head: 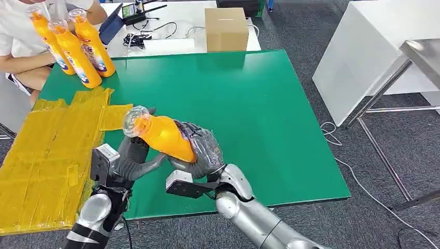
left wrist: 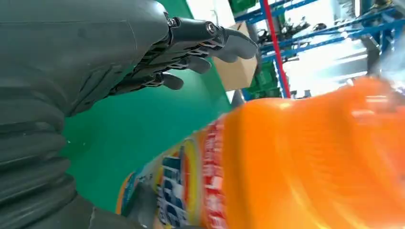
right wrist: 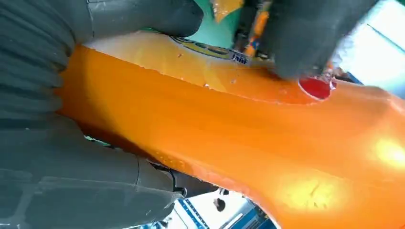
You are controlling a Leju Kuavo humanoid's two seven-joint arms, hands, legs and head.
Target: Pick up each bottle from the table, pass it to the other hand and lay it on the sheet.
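An orange bottle (head: pixel 163 136) with a clear cap is held tilted above the green table (head: pixel 270 114), cap toward the left. My right hand (head: pixel 205 150) grips its lower body; the right wrist view shows that hand (right wrist: pixel 71 181) wrapped around the orange bottle (right wrist: pixel 239 133). My left hand (head: pixel 132 155) is open at the bottle's neck end, thumb underneath. In the left wrist view its fingers (left wrist: pixel 191 43) are spread with a gap above the bottle (left wrist: pixel 310 162). The yellow sheet (head: pixel 46 150) lies on the table's left side.
Three more orange bottles (head: pixel 78 49) stand at the table's back left corner, next to a seated person (head: pixel 21 46). A cardboard box (head: pixel 226 28) sits on a white table behind. The green table's near edge is just below my hands.
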